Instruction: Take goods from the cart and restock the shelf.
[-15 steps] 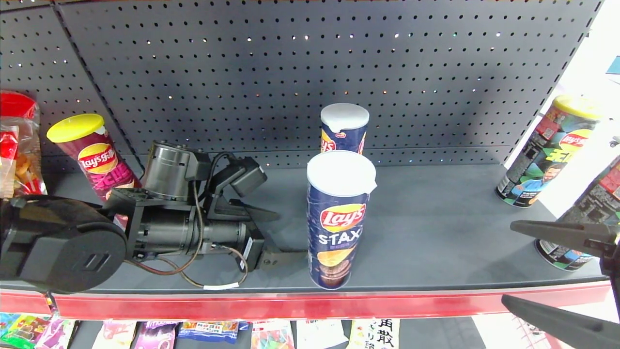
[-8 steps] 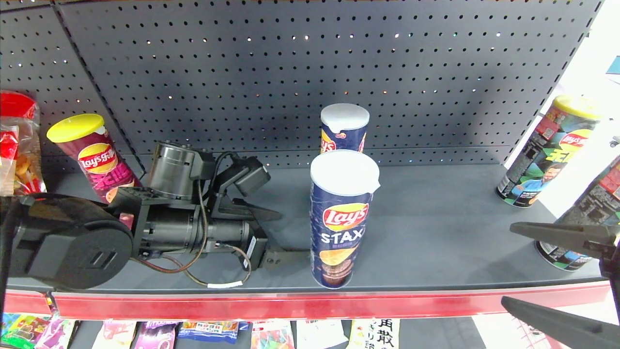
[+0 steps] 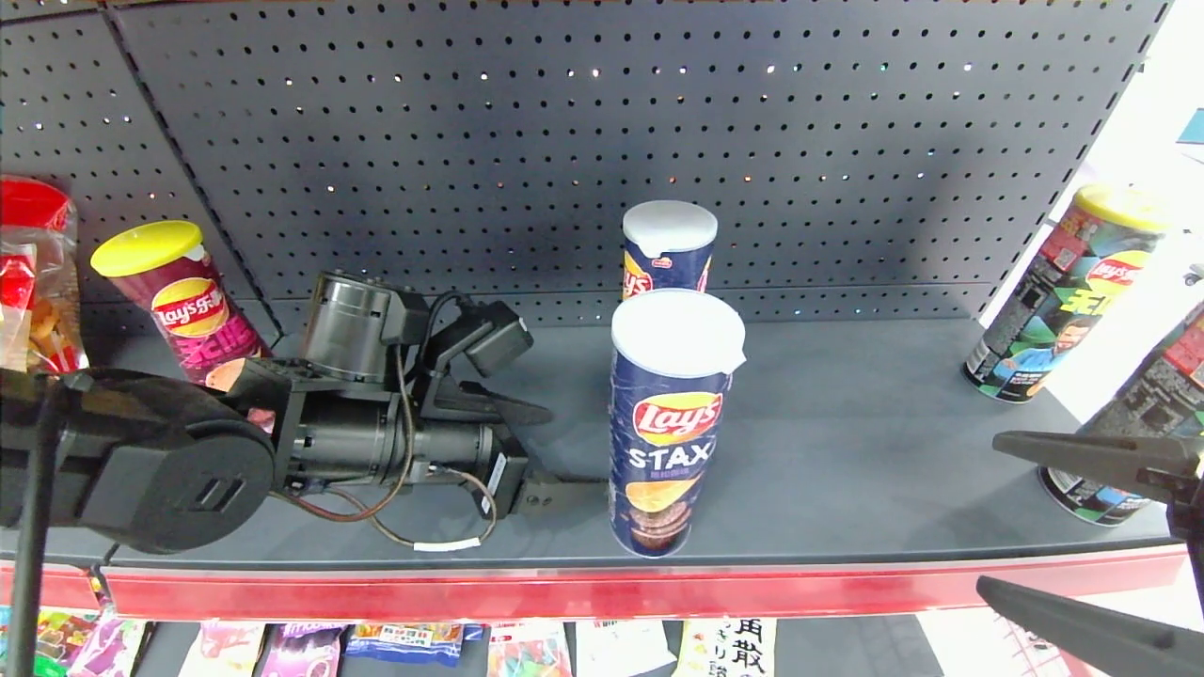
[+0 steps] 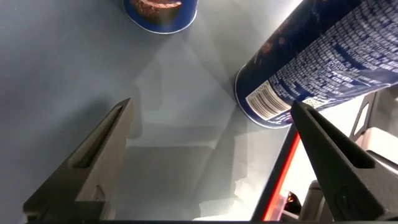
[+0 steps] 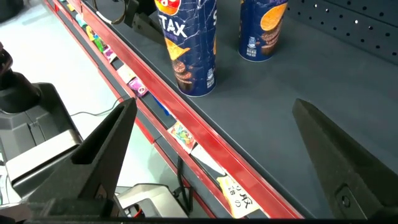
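**Shelf stock, head view; 12 o'clock is toward the back panel**

1. Dark grey metal shelf board (image 3: pixel 847 442), with a red front strip (image 3: pixel 752 590) along its 6 o'clock edge and a grey perforated back panel (image 3: pixel 527 141) at 12.
2. Front navy cylindrical chip can with a white lid (image 3: pixel 670 423): upright, close to the front edge, about mid-shelf.
3. Rear navy chip can with a white lid (image 3: pixel 668 246): upright at 12 o'clock of item 2, against the back panel.
4. Left gripper (image 3: pixel 576 449): lies low over the board at 9 o'clock of the front can. Its fingers are spread apart and hold nothing. The nearer finger's tip reaches the can's lower wall; whether it touches cannot be told.
5. Right gripper (image 3: pixel 988 512): at 4 o'clock of the front can, off the shelf's front right corner. Its fingers are wide apart and empty.
6. Open room: bare board runs from the front can toward 3 o'clock, as far as the green-and-black can with a yellow lid (image 3: pixel 1068 296).
7. Pink can with a yellow lid (image 3: pixel 179 301): at 10 o'clock, behind the left arm, which covers its base.

**Partly seen**
- A second green-and-black can (image 3: pixel 1143 404), cut off by the frame's right edge.
- A red-topped snack bag (image 3: pixel 33 282), cut off at the left edge.
- Coloured packets (image 3: pixel 527 649) under the shelf, tops only.
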`<state>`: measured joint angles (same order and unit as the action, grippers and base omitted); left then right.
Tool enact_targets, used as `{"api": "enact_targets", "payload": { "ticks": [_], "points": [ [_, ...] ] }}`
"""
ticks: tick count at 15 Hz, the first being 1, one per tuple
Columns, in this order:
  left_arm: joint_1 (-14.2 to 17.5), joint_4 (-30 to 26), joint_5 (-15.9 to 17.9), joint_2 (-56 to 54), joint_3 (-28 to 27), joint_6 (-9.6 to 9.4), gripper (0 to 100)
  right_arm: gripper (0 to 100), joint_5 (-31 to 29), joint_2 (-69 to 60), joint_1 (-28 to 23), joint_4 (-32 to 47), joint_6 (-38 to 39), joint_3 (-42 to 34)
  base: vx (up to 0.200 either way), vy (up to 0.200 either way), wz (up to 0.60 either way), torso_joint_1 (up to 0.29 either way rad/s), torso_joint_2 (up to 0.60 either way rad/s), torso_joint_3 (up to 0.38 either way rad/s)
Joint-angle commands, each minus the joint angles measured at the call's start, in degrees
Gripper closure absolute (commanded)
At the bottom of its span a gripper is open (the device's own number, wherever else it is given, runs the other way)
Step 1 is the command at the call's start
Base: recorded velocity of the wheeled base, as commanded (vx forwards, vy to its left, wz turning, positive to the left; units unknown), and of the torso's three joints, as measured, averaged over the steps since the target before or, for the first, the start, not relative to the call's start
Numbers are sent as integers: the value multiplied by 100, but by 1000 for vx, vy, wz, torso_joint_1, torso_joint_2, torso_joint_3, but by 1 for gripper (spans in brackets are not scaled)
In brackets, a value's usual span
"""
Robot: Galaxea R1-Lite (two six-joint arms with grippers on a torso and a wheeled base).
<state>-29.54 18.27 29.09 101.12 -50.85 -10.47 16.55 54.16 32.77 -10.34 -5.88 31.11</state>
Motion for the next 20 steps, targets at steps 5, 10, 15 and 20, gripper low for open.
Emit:
{"api": "enact_targets", "payload": {
  "ticks": [5,10,15,20],
  "points": [
    [-61,1,1,74,-22,1,0,0,6,-2,1,-3,-1,-17,0,0,0,0,0,0],
    [106,-8,-228,-365,198,36,0,0,41,-310,19,-3,-10,-509,0,0,0,0,0,0],
    [572,-70,-1291,-2184,1244,124,0,0,-188,-1277,-482,32,-1,-1336,0,0,0,0,0,0],
    [730,-1924,-3585,-4865,2132,617,0,0,-1497,-2076,-2495,1069,-36,-923,0,0,0,0,0,0]
  ]
}}
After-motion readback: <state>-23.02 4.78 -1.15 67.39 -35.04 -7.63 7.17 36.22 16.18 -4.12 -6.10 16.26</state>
